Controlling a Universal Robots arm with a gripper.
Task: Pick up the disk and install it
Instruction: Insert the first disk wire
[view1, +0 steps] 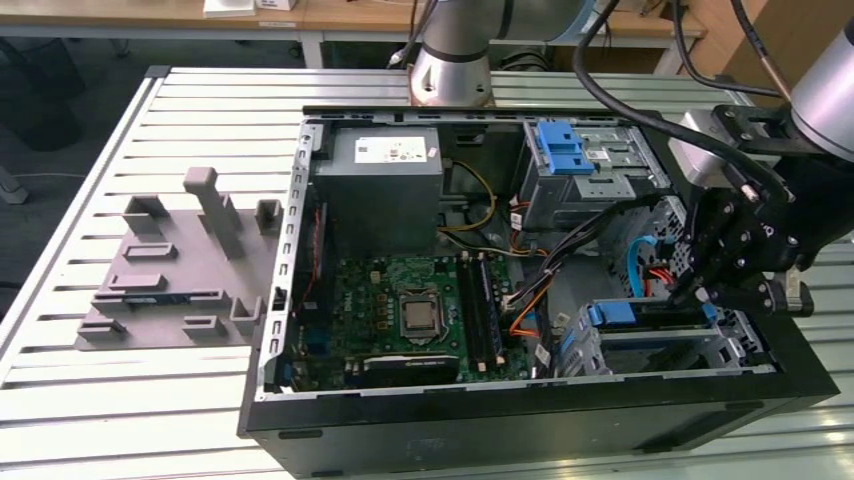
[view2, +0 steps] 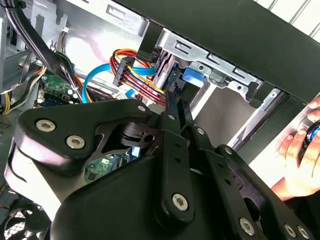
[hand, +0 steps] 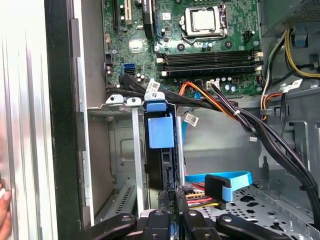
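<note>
The disk (view1: 638, 322) is seen standing on edge inside a metal bay at about the four o'clock corner of the open case in the exterior view. Its blue plastic carrier bracket (hand: 161, 126) is shown facing outward, with a squared blue tab at its end. The dark narrow edge of the drive is visible below that tab in the first wrist view. In the second wrist view the blue tab (view2: 192, 78) is glimpsed within the bay's metal frame.
</note>
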